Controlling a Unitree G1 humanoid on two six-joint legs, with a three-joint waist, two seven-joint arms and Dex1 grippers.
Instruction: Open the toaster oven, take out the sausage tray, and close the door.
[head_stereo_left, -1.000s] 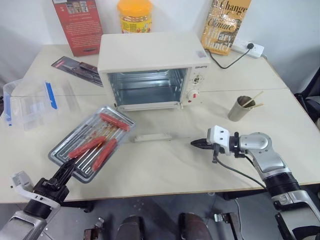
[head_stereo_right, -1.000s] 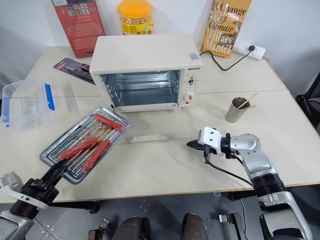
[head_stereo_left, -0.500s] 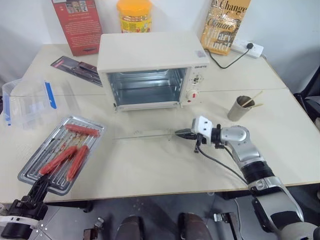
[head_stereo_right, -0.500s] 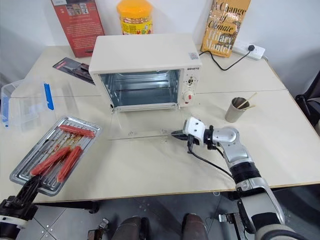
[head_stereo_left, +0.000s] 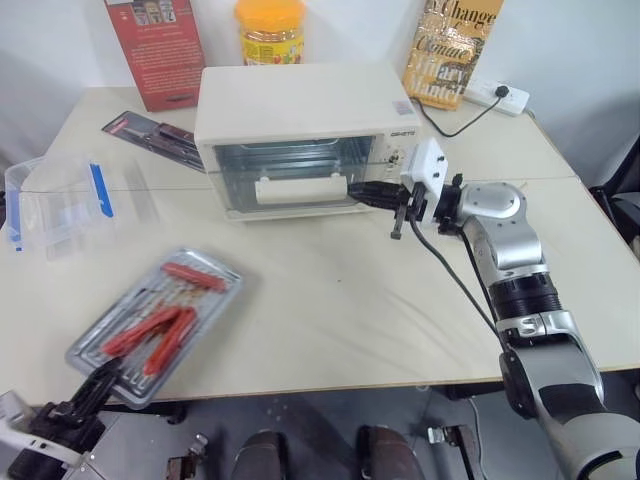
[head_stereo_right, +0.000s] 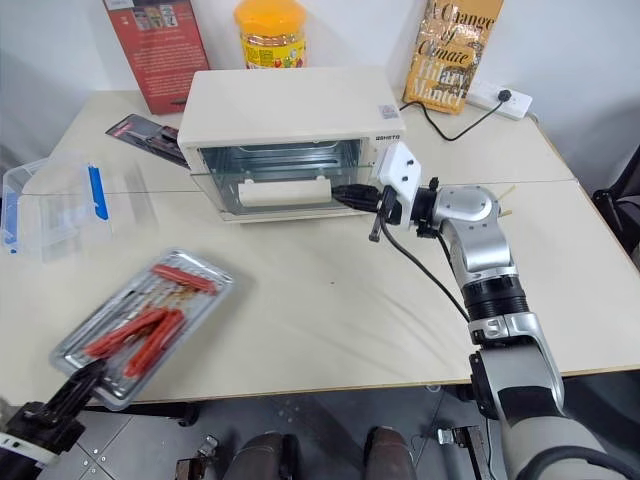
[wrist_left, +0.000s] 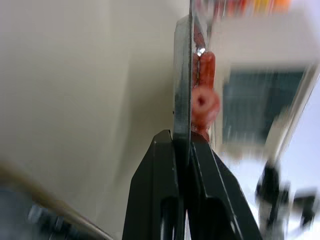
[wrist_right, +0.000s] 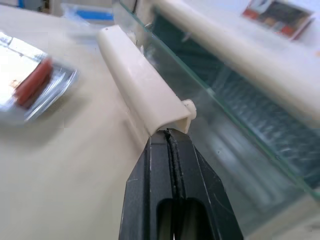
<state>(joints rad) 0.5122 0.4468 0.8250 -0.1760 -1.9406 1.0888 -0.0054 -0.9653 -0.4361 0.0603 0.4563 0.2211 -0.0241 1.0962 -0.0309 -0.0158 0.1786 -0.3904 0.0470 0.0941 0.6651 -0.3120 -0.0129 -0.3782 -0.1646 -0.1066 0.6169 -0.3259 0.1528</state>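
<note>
Now the right gripper, pinched shut, nudges the rigid cream handle (fragile glass door); left gripper clamps the sausage tray.

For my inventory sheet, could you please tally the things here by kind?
Toaster oven: 1
Sausage tray: 1
Clear box: 1
Jar: 1
Red box: 1
Gold book: 1
Dark packet: 1
Power strip: 1
Total: 8
</note>
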